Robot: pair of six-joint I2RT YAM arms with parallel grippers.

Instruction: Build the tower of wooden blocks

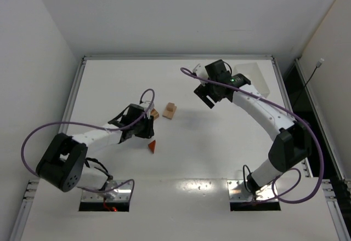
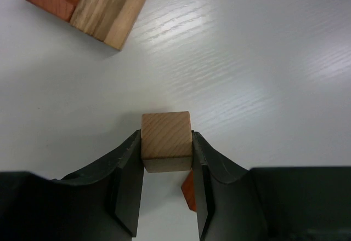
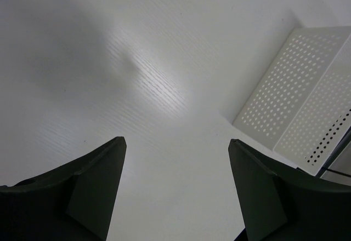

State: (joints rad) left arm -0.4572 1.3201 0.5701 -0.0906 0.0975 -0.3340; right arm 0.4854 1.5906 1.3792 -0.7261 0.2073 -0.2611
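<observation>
A white table (image 1: 219,153) with an aluminium rim (image 1: 175,57) sits between plain white walls (image 1: 164,11); soft glare streaks its top, a perforated white bin (image 3: 296,98) in the far-right corner.

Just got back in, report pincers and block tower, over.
Left pincer shut on pale cube. Right pincer open, empty, near white bin. Tower just a low cluster. Red wedge loose, nothing blocking.

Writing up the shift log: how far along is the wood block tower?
Done: only a small cluster of tan and reddish-brown wooden blocks on the white table. In hand: the left gripper grips a pale wooden cube. Left: placing that cube and the loose orange-red triangular wedge; the right gripper is open, empty.
</observation>
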